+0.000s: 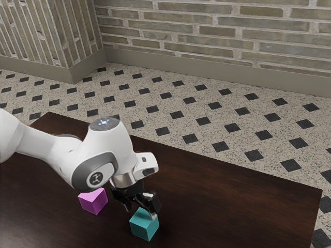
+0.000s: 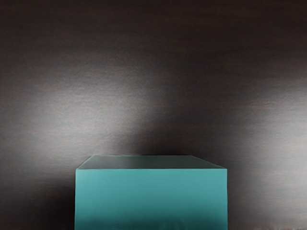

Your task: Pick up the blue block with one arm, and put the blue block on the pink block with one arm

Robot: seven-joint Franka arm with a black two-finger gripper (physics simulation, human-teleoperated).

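Dark wooden surface; tiled floor, brick wall behind. Blue block: resting on surface, near its front edge. Pink block: nearby toward the exterior view's left, not touching. Tool: released, fingers spread, poised directly over blue block's top.

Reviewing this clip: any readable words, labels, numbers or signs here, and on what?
No readable text anywhere.
On the arm's grey joint cap: a small round emblem, a symbol too small to read as letters.
On the blue block and the pink block: plain faces, no markings.
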